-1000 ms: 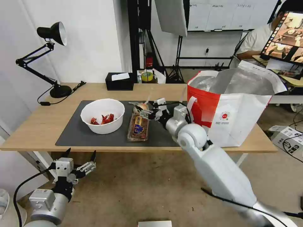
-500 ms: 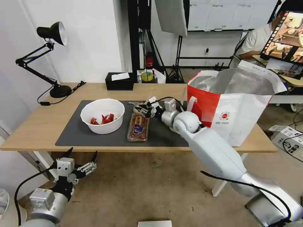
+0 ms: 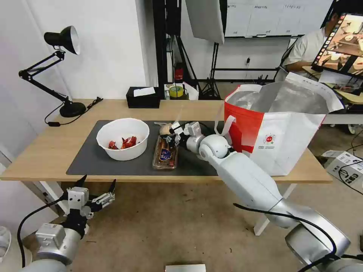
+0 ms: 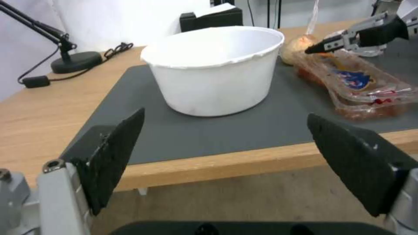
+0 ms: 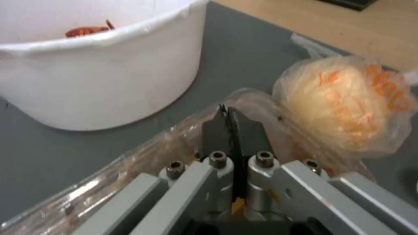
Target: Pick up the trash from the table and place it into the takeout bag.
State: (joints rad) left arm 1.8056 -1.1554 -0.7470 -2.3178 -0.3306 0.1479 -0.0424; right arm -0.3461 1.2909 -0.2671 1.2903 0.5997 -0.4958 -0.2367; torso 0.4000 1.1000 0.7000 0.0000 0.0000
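While my left gripper (image 3: 96, 192) hangs spread wide below the table's (image 3: 45, 151) front edge, doing nothing, my right gripper (image 5: 228, 119) has its fingers pressed together on the rim of the clear tray (image 3: 165, 153), at the tray's far end. To the left of that gripper stands the bowl (image 3: 123, 143) with red scraps, near but not touching; just beyond its tips sits the bagged bun (image 5: 344, 107), touching the tray's end; to its right, well apart, the takeout bag (image 3: 272, 128) stands open. The grip looks thin to me: only a lip of soft plastic is pinched, so the tray could flex, slip free or tip its food bits onto the mat (image 3: 94, 162) when lifted, and it may nudge the bun. I count one bowl, one tray, one bun, one bag.
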